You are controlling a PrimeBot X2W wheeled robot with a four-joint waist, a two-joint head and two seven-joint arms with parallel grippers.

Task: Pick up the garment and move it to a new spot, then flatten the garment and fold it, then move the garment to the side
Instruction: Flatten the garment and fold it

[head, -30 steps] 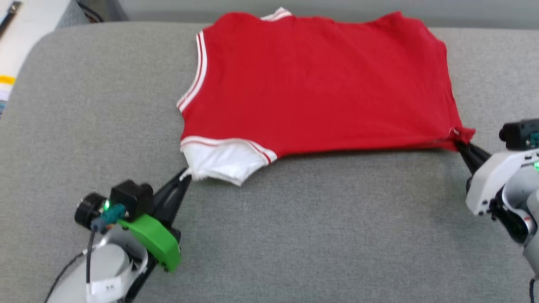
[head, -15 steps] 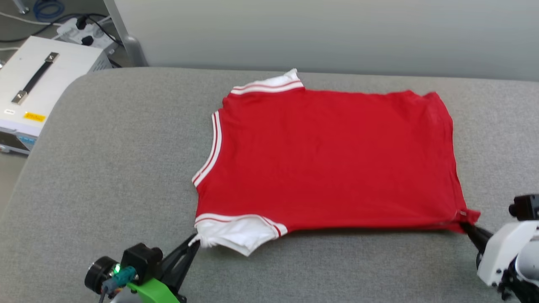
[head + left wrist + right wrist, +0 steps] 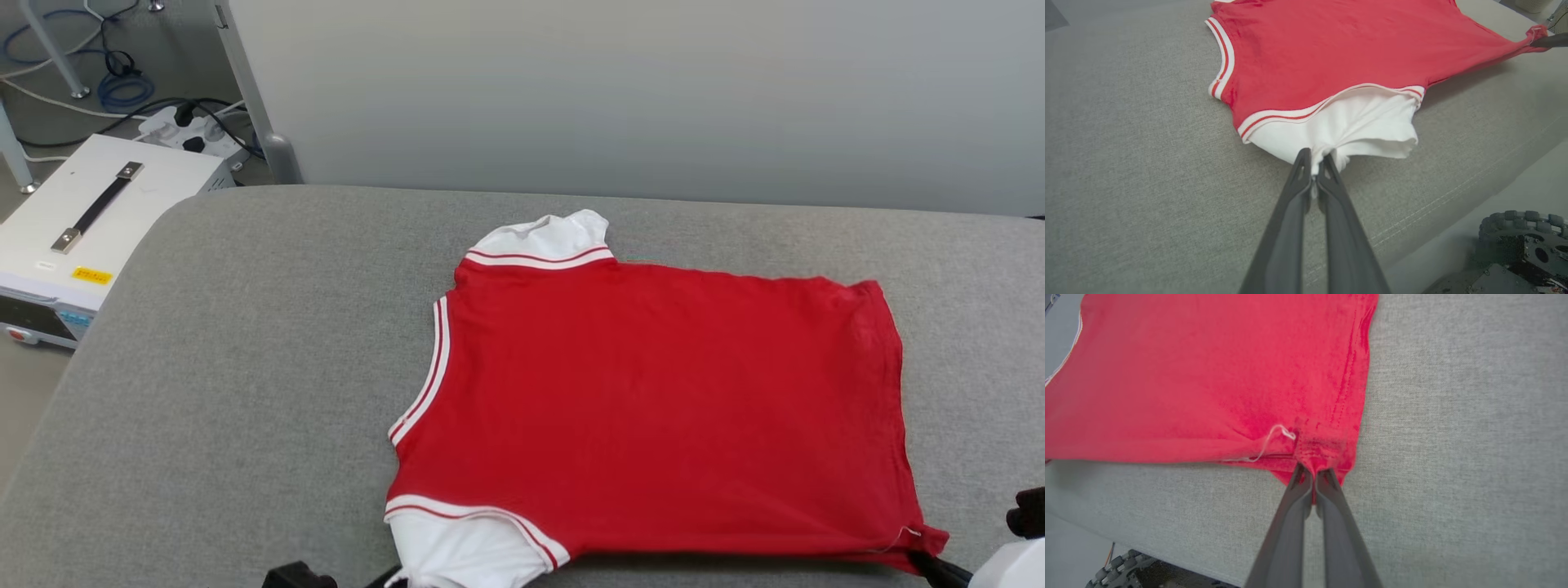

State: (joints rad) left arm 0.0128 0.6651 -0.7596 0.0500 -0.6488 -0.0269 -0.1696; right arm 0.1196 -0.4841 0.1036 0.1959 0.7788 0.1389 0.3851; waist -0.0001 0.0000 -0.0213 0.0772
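Observation:
The garment (image 3: 653,408), a red shirt with white sleeves and striped trim, lies spread on the grey cushioned surface (image 3: 245,367), plain side up. My left gripper (image 3: 1314,157) is shut on the edge of the near white sleeve (image 3: 1355,126), which bunches at the fingertips. My right gripper (image 3: 1312,473) is shut on the garment's (image 3: 1208,375) near hem corner, pulling it into a point. In the head view the right gripper's fingers (image 3: 939,567) show at the bottom right by that corner, and the pinched sleeve (image 3: 457,551) reaches the bottom edge.
A white equipment box (image 3: 90,237) with a strap handle stands on the floor at the left, with cables and a power strip (image 3: 184,131) behind it. A pale wall panel (image 3: 637,90) runs along the surface's far edge. My wheeled base (image 3: 1523,241) shows below the near edge.
The head camera has tilted up, so the whole scene slid down the picture and both grippers dropped to its bottom edge. Both grips on the garment hold unchanged.

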